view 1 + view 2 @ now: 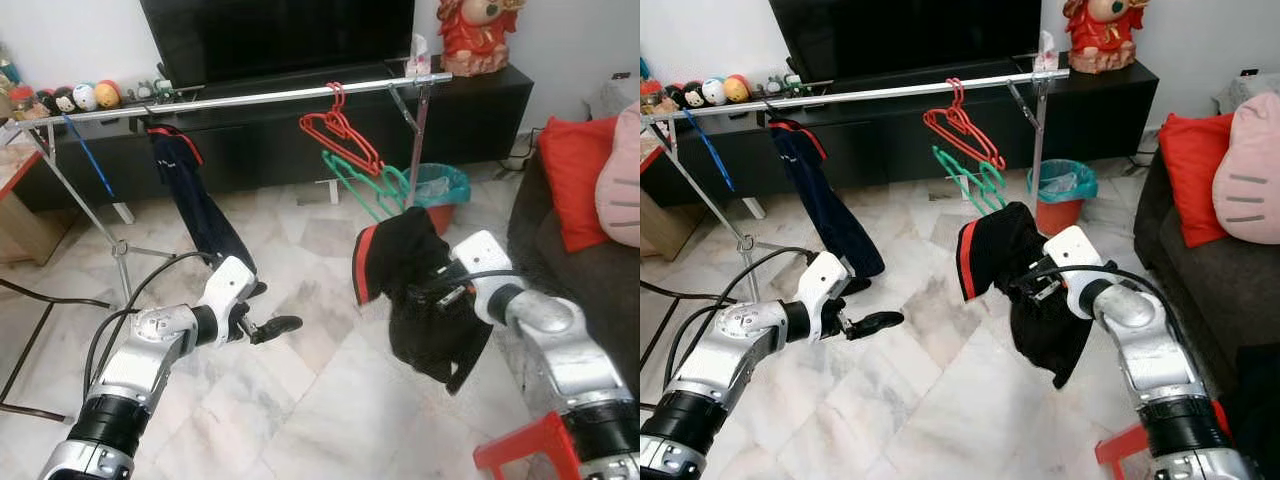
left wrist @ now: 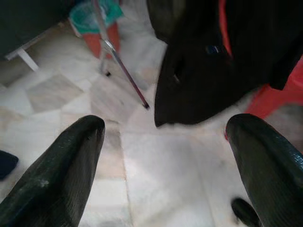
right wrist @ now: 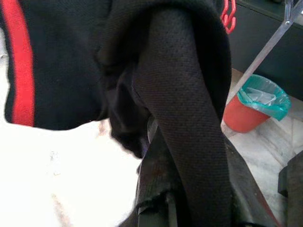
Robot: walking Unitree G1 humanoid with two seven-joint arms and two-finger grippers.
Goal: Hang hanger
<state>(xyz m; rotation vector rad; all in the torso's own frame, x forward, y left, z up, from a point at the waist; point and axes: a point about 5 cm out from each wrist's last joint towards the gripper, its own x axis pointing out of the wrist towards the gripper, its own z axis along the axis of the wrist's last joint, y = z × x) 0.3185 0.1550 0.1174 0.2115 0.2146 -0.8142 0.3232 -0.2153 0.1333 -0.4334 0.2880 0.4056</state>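
Observation:
A silver clothes rail runs across in front of the TV cabinet. Red hangers hang from it near its right end, with green hangers just below them. A dark blue garment hangs further left on the rail. My right gripper is shut on a black garment with a red stripe, held in the air below the hangers; the cloth drapes over its fingers. Whether a hanger is inside the garment is hidden. My left gripper is open and empty, high above the floor, pointing toward the black garment.
A red bin with a teal liner stands by the rack's right post. A dark sofa with a red cushion is at the right. A red stool is near my right arm. The rack's leg and cables are at the left.

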